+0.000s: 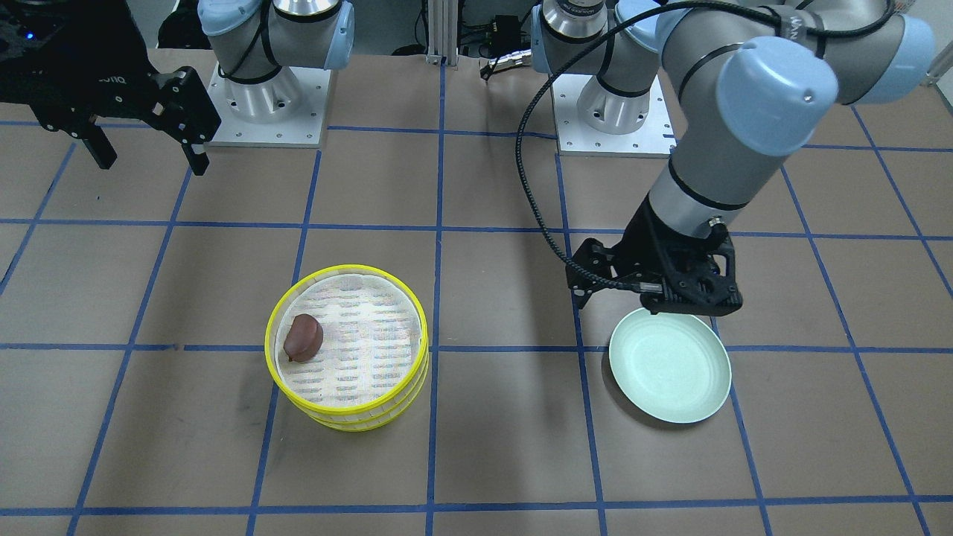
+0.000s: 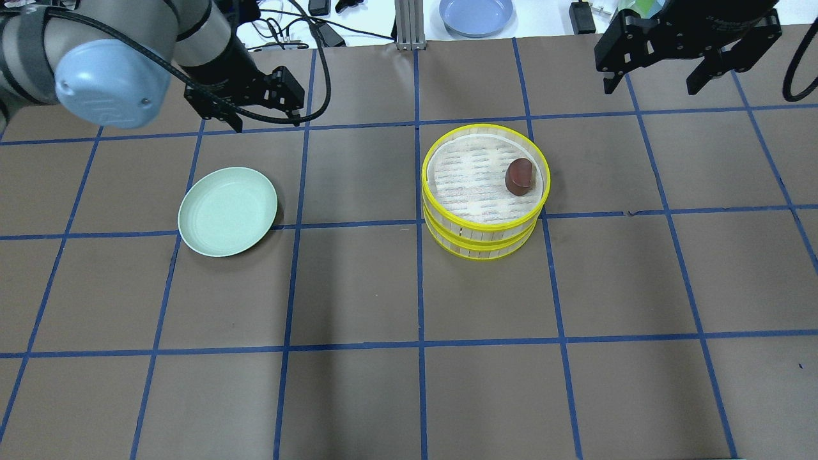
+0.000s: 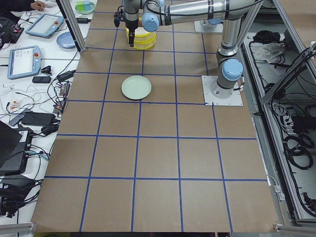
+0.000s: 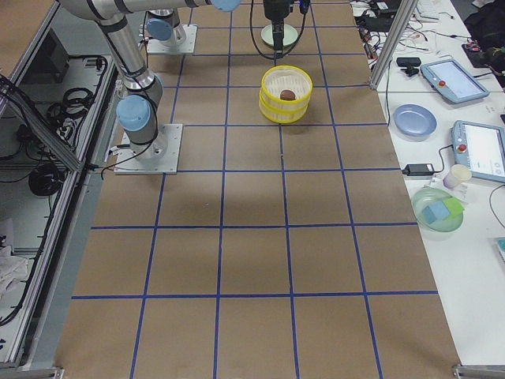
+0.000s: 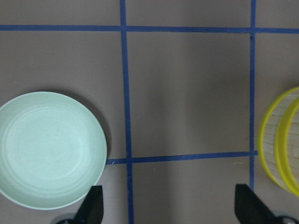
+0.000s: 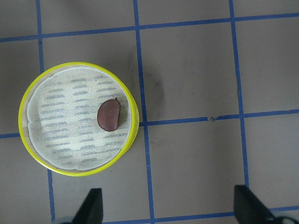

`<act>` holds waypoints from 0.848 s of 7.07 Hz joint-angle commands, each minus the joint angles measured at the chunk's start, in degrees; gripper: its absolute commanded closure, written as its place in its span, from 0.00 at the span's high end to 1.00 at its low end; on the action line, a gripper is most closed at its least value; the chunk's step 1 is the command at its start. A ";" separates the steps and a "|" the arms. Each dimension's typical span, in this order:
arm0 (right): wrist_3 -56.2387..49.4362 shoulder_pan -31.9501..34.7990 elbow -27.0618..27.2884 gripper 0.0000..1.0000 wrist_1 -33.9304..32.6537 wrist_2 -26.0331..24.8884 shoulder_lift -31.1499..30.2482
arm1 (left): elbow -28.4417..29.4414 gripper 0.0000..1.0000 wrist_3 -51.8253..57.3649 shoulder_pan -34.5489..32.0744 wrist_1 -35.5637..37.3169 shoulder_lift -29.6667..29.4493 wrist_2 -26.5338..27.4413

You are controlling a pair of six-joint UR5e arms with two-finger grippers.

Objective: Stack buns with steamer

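Brown taped table point(image 2: 358, 287): steamer point(image 2: 466, 182) stacked, nothing held.
Overhead: two tiers, brown bun point(image 2: 518, 176) in the top one; right gripper point(image 2: 650, 83), wide, is nearer it than left gripper point(image 2: 265, 120), also wide, by the plate point(image 2: 227, 211). Right wrist: bun up-left of the jaws, long axis across their line. No white bun shows.
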 commanded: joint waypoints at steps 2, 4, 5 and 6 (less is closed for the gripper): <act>-0.18 0.00 0.00 1.00 -0.23 0.04 0.01 | -0.14 1.00 3.08 1.92 -7.08 6.60 5.51; 0.17 0.00 0.09 1.00 0.12 0.82 -0.08 | -0.93 1.00 2.99 1.57 -8.77 9.95 5.77; 0.17 0.09 0.09 1.00 0.13 0.31 0.44 | -0.93 1.00 3.08 1.74 -10.00 10.83 5.77; 0.17 0.09 0.09 1.00 0.82 0.04 0.10 | -1.02 1.00 3.08 2.00 -10.01 10.67 5.68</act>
